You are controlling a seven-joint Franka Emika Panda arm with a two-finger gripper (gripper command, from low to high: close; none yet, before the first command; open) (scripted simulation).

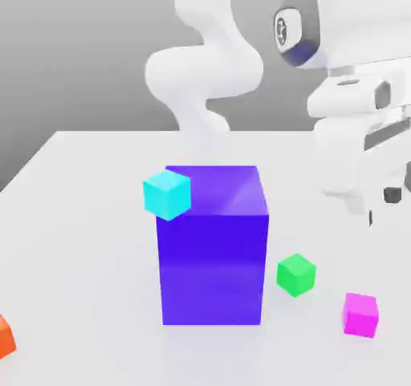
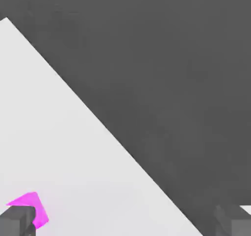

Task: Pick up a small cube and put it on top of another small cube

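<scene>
Small cube (image 1: 360, 314) lies below the open hand (image 2: 125, 222)

The tall purple block (image 1: 213, 244) stands mid-table (image 1: 80, 176), with the cyan cube (image 1: 167, 193) at its ten o'clock corner. At its four o'clock, the green cube (image 1: 296, 274) and small magenta-pink cube (image 1: 360, 314) sit apart with bare table between them. An orange cube (image 1: 5, 335) lies far off at eight o'clock.

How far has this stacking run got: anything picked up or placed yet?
Nothing looks done: the small magenta-pink cube sits on the white table, apart from the small green cube. In hand: the claw is open and empty, with the magenta-pink cube at the edge of the hand view beside one finger. Left: grasp it, lift it, set it on another small cube.
</scene>
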